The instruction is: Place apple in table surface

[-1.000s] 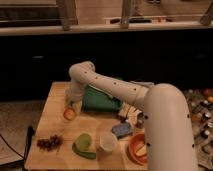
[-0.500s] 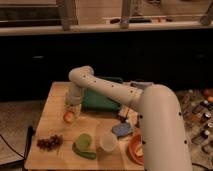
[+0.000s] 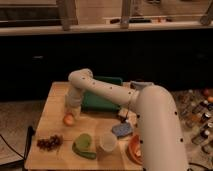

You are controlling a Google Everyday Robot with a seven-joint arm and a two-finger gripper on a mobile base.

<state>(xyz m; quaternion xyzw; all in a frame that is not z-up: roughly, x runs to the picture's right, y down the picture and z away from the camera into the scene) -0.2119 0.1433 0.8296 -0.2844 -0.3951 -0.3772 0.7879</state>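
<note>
Jaws: can't tell, they're blurring together. Gripper (image 3: 71, 113) is hovering left of centre, with the apple (image 3: 68, 120) sitting right beneath it, seemingly touching the table surface (image 3: 50, 120).

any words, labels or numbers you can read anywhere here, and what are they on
None can be read.
Bottles at the right edge: any labels are too blurred to read.
The apple, the white cup and the table show no print.
The gripper sits just above the apple and bears no marking.
</note>
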